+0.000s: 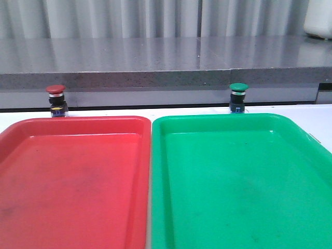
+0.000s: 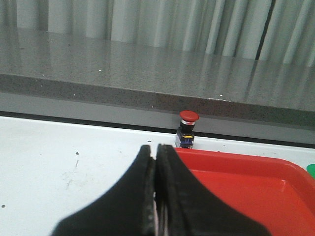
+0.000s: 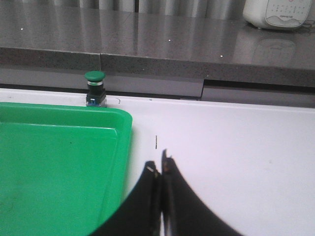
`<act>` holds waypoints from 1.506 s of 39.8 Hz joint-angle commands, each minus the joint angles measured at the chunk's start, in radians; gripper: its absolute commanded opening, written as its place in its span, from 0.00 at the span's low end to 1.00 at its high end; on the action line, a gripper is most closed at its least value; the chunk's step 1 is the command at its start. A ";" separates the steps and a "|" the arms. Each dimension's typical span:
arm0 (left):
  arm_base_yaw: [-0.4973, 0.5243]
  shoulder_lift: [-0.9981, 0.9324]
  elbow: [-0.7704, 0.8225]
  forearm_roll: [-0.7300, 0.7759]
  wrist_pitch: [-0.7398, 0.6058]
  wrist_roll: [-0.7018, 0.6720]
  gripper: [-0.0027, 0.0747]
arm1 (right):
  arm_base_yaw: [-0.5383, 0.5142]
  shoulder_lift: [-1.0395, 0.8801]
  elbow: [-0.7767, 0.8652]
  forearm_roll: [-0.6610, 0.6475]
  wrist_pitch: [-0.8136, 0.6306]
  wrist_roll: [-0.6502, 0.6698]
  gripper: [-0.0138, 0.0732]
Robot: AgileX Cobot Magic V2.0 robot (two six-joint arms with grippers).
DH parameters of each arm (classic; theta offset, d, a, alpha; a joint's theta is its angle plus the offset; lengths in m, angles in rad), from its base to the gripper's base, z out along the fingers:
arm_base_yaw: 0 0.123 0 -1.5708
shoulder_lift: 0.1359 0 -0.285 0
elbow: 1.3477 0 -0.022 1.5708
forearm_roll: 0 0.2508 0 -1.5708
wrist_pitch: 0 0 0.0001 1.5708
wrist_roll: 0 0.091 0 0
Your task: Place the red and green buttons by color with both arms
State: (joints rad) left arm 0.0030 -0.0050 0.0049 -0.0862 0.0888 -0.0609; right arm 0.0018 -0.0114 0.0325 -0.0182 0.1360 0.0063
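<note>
Red button stands upright upper left behind the red tray, green button upper right behind the green tray. Left claw and right claw are closed, empty.

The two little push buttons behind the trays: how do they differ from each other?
The red button has a red cap and stands behind the red tray, on the left; the green button has a green cap and stands behind the green tray, on the right. Both stand upright on the table, outside their trays, with dark bodies and blue bases.
</note>
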 commanded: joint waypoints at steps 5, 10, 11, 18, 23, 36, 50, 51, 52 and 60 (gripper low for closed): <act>0.000 -0.016 0.023 0.000 -0.089 -0.008 0.01 | 0.000 -0.015 -0.011 -0.012 -0.090 -0.006 0.02; 0.000 -0.016 0.023 0.000 -0.089 -0.008 0.01 | 0.000 -0.015 -0.011 -0.012 -0.090 -0.006 0.02; 0.000 -0.016 0.023 0.000 -0.089 -0.008 0.01 | 0.000 -0.015 -0.011 -0.012 -0.090 -0.006 0.02; 0.000 -0.016 0.023 0.000 -0.089 -0.008 0.01 | 0.000 -0.015 -0.011 -0.012 -0.090 -0.006 0.02; 0.000 -0.016 0.023 0.000 -0.089 -0.008 0.01 | 0.000 -0.015 -0.011 -0.012 -0.090 -0.006 0.02; 0.000 -0.016 0.023 0.000 -0.089 -0.008 0.01 | 0.000 -0.015 -0.011 -0.012 -0.098 -0.006 0.02; 0.000 -0.014 -0.041 0.000 -0.323 -0.008 0.01 | 0.000 -0.015 -0.100 0.000 -0.136 0.004 0.02; 0.000 -0.012 -0.073 0.000 -0.309 -0.008 0.01 | 0.000 -0.013 -0.131 0.006 -0.106 0.004 0.02; 0.000 -0.002 -0.108 0.000 -0.278 -0.008 0.01 | 0.000 -0.008 -0.156 0.009 -0.084 0.004 0.02; 0.000 0.189 -0.350 0.000 0.019 -0.004 0.01 | 0.000 0.186 -0.425 0.029 0.158 0.007 0.02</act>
State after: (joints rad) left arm 0.0047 0.0854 -0.2483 -0.0862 0.0742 -0.0616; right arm 0.0018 0.0744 -0.2926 0.0062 0.2884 0.0114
